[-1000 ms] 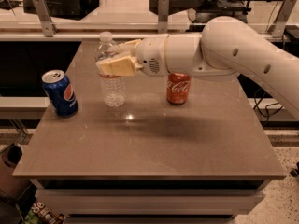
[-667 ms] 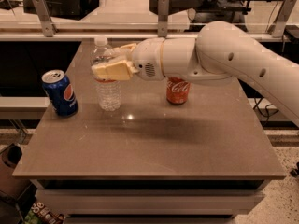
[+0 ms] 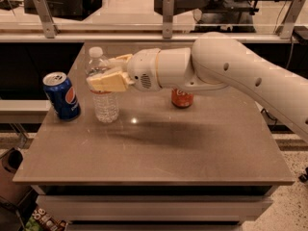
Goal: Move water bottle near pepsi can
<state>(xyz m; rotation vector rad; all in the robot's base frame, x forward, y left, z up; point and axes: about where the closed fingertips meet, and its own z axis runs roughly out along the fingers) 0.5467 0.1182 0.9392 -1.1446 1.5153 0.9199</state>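
Note:
The water bottle [image 3: 103,102] is a tall clear ribbed bottle with a white cap, upright at the left of the table [image 3: 159,148]. My gripper [image 3: 108,73] is shut on its upper body, one cream finger in front and one behind. The pepsi can [image 3: 61,95], blue with a silver top, stands upright just left of the bottle, a small gap between them. My white arm reaches in from the right.
A red-orange Coca-Cola can [image 3: 182,98] stands behind my arm near the table's middle, partly hidden. A railing with metal posts [image 3: 167,16] runs along the back. The table's left edge lies close beside the pepsi can.
My gripper has carried the water bottle leftward, closer to the pepsi can. The two cans have not moved.

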